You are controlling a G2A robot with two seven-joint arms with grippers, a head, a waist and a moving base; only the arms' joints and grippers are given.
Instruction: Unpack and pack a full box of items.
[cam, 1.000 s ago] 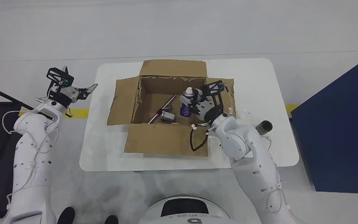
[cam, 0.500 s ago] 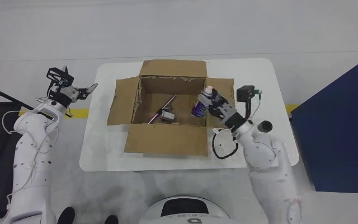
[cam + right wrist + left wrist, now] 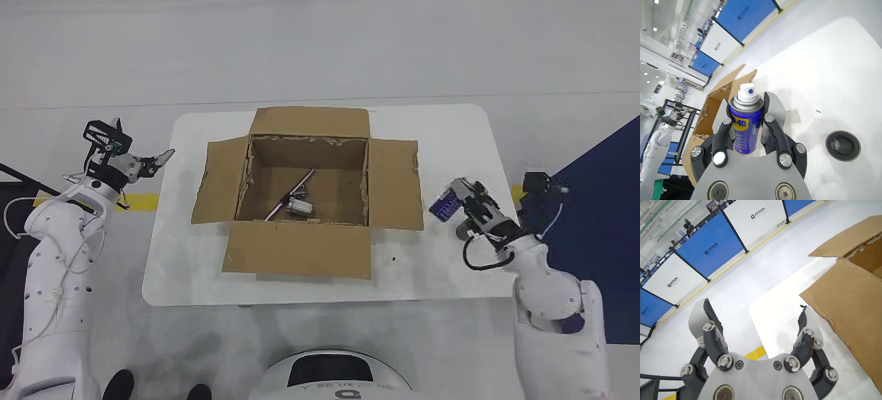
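Just right of the open box [image 3: 395,185], our right pincer [image 3: 746,98] clamps the blue spray can [image 3: 745,117] over the surface [image 3: 450,140]. We see our left pincer [image 3: 754,306] spread wide, holding nothing, beyond the surface's left edge.

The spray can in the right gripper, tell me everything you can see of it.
The spray can is a blue metal cylinder with a yellow label panel, a silvery top rim and a white nozzle bearing a blue dot. The right gripper is shut on its upper body, one ribbed pad on each side, nozzle pointing away from the wrist. It is held over the white table, outside the cardboard box and beyond its right flap.
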